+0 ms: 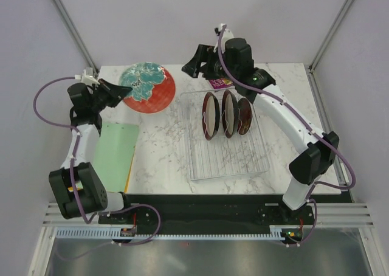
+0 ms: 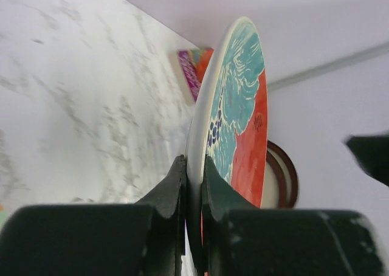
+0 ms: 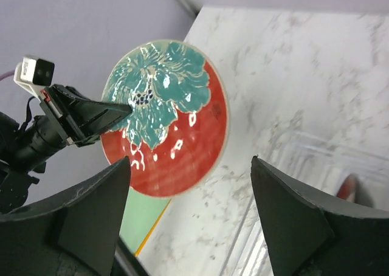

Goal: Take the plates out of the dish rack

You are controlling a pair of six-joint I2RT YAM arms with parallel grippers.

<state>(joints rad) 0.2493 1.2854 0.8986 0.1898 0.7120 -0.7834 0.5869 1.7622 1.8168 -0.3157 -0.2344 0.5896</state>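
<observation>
The marble tabletop (image 1: 159, 162) carries the clear dish rack (image 1: 226, 162) right of centre and a green mat (image 1: 115, 151) at the near left; a red-and-teal plate (image 1: 148, 86) is out of the rack, over the far left corner; three brown-rimmed plates (image 1: 228, 113) stand on edge in the rack's far slots; the left hand (image 2: 193, 166) pinches the red-and-teal plate's rim; the right hand (image 1: 193, 63) hangs beyond the rack, fingers spread, holding nothing.

lab booth: metal frame (image 1: 68, 22), blank walls (image 1: 182, 20)

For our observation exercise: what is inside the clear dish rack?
Three brown-rimmed round plates stand on edge inside the clear ribbed rack; the right two overlap, hiding part of one face.
</observation>
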